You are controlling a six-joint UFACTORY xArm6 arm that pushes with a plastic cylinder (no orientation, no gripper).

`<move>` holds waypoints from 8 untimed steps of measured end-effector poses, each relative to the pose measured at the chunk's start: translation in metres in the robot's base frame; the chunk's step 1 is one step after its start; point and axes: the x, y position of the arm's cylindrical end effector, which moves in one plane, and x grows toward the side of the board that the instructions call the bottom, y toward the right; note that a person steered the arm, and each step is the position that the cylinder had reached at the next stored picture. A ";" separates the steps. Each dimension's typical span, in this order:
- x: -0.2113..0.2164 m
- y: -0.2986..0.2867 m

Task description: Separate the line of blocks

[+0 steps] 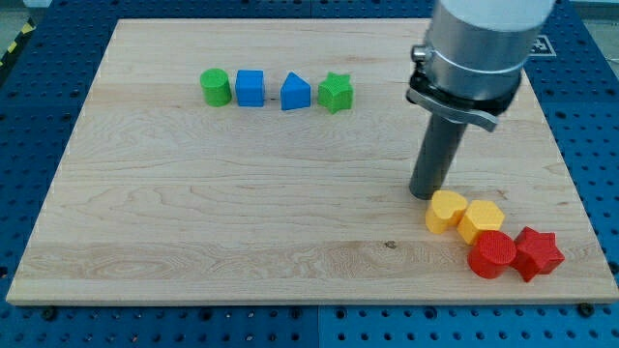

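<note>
Four blocks stand in a row near the view's top left: a green cylinder [215, 87], a blue cube [250, 88], a blue triangular block [295, 93] and a green star [336, 93]. Small gaps separate them. My tip [426, 194] rests on the wooden board [242, 213] at the view's right, far from that row. It stands just above and left of a yellow block [446, 211], close to touching it.
A cluster lies at the view's bottom right: the yellow block, a yellow hexagon [481, 220], a red cylinder [493, 255] and a red star [538, 253], near the board's right and bottom edges. The arm's grey body [479, 48] rises at the top right.
</note>
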 end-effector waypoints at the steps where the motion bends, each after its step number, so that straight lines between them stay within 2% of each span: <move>1: 0.003 0.004; 4: 0.020 0.004; 5: 0.008 -0.033; 7: -0.041 -0.203; 8: -0.086 -0.287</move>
